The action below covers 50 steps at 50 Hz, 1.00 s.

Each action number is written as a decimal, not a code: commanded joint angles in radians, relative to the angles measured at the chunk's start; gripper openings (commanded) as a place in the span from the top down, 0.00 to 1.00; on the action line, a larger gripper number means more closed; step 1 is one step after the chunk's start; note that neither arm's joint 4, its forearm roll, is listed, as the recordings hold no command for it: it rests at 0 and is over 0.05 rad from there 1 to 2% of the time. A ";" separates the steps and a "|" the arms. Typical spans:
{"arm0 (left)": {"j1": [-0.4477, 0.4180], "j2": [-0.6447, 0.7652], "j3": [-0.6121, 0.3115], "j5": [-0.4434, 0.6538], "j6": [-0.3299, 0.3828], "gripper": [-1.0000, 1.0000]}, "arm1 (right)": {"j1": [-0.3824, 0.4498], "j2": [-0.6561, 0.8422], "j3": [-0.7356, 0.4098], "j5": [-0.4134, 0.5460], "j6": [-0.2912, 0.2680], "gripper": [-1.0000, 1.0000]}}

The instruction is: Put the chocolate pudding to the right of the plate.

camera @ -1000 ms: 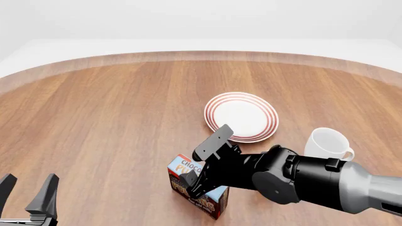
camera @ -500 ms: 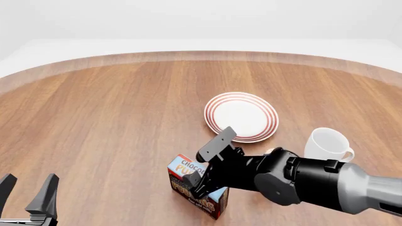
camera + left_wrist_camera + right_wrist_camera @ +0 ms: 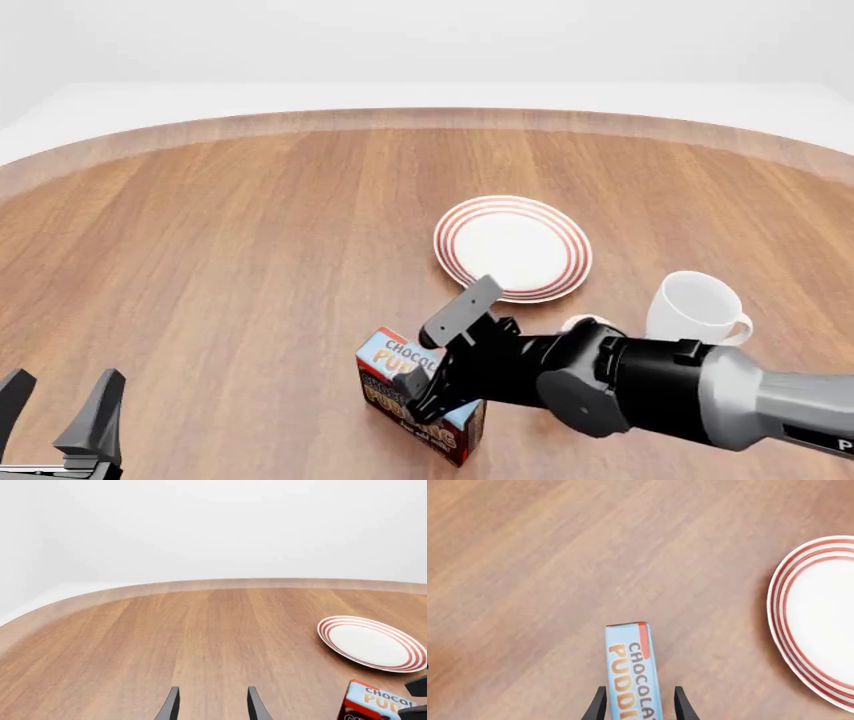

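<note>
The chocolate pudding box (image 3: pixel 390 372) stands on the wooden table, in front of and left of the red-ringed white plate (image 3: pixel 513 248). My right gripper (image 3: pixel 427 352) is open and reaches down over the box, one finger on each side of it. In the right wrist view the box's light-blue top (image 3: pixel 630 667) sits between the two fingers (image 3: pixel 599 706) with a small gap on each side, and the plate (image 3: pixel 820 630) lies off to one side. My left gripper (image 3: pixel 60 402) is open and empty at the table's front left. The left wrist view shows the box (image 3: pixel 373 705) and the plate (image 3: pixel 370 642).
A white mug (image 3: pixel 694 308) stands upright to the right of and in front of the plate, close to my right arm's forearm (image 3: pixel 641 385). The table's curved far edge (image 3: pixel 427 115) runs across the back.
My right gripper has sunk slightly lower over the pudding box. The box, plate, mug and left arm have not moved.
</note>
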 commanded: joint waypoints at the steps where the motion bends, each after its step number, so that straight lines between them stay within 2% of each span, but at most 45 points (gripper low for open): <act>1: 0.000 0.000 0.000 0.000 0.000 0.00 | 0.005 0.023 0.004 -0.017 0.005 0.00; 14: 0.000 0.000 0.000 0.000 0.000 0.00 | 0.039 0.083 0.000 -0.049 0.017 0.00; 15: 0.000 0.000 0.000 0.000 0.000 0.00 | 0.026 0.078 0.008 -0.055 0.000 1.00; 21: 0.000 0.000 0.000 0.000 0.000 0.00 | 0.050 0.096 -0.004 -0.053 0.012 1.00; 50: 0.000 0.000 0.000 0.000 0.000 0.00 | 0.050 0.097 -0.004 -0.052 0.012 1.00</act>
